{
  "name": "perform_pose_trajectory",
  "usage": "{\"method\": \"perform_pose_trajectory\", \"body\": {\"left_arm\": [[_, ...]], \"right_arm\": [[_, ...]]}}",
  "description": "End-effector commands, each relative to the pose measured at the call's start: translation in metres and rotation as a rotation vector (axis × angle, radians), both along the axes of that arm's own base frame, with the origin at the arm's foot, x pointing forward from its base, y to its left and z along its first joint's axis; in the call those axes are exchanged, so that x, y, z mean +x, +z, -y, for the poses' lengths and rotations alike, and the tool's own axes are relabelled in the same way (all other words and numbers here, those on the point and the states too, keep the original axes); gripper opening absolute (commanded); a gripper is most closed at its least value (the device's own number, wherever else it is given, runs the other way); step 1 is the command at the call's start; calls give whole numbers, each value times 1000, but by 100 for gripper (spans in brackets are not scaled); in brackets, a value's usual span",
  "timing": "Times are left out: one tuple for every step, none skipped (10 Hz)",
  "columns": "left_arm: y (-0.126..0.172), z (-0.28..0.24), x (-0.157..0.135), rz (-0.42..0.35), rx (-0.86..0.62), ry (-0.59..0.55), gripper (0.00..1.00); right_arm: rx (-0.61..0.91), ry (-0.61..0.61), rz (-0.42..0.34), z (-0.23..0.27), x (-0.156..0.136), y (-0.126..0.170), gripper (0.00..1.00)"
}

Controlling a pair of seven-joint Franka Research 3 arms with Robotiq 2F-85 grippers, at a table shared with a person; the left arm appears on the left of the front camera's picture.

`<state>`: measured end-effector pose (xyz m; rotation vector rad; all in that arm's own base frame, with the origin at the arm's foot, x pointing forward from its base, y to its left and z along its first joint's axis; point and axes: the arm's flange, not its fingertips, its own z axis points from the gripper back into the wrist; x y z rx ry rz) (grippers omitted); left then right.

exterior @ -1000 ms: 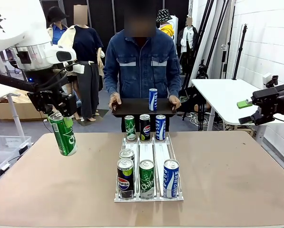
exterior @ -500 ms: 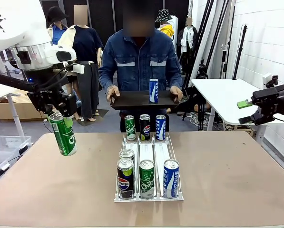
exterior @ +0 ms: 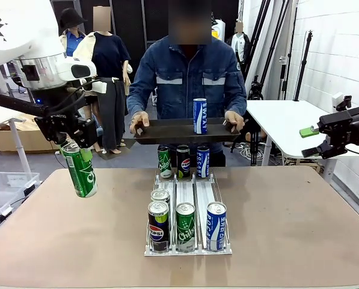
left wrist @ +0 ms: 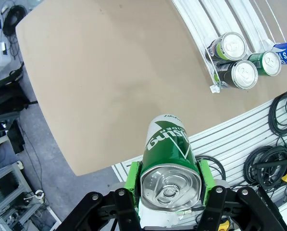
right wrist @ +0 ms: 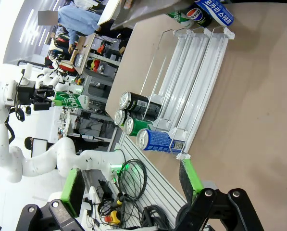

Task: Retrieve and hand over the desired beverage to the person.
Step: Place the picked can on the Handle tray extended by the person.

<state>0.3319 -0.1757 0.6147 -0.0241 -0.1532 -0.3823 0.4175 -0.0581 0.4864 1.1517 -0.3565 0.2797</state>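
Left hand [exterior: 77, 147]: pinching a green Chilsung Cider can [exterior: 80, 170] by its upper part, the can tilted and held in the air over the left edge of the tabletop [exterior: 299, 223].
Left wrist view: the same can [left wrist: 168, 149] seen from its top end, a green pad [left wrist: 131, 178] pressed on either side; beyond it lie bare tabletop [left wrist: 109, 82] and four can tops at the near end of the rack.
Right hand [exterior: 323, 141]: fingers spread, nothing between them, hanging off the right side of the tabletop.
Right wrist view: the green fingers [right wrist: 191, 175] stand wide apart, and the rack [right wrist: 191, 82] runs sideways across the picture.
Can rack [exterior: 188, 198]: a white wire rack of three lanes at the middle of the tabletop. Near end holds a Pepsi can [exterior: 158, 226], a green can [exterior: 186, 226] and a blue Pocari Sweat can [exterior: 216, 226], with one more can [exterior: 160, 196] behind the Pepsi. Far end holds a green, a Pepsi and a blue can side by side.
Person [exterior: 188, 78]: stands at the far side in a denim jacket, both hands gripping a dark tray [exterior: 167, 129] above the rack's far end.
Tray contents: one blue Pocari Sweat can on the tray [exterior: 199, 115], upright.
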Motion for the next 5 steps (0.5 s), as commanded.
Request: {"method": "perform_pose_trajectory", "body": {"left_arm": [[3, -2, -2, 7, -5, 6, 0], [3, -2, -2, 7, -5, 6, 0], [3, -2, -2, 7, -5, 6, 0], [3, -2, -2, 7, -5, 6, 0], [3, -2, -2, 7, -5, 6, 0]], "right_arm": [[3, 2, 1, 0, 0, 0, 100], [3, 2, 1, 0, 0, 0, 100], [3, 2, 1, 0, 0, 0, 100], [3, 2, 1, 0, 0, 0, 100], [3, 2, 1, 0, 0, 0, 100]]}}
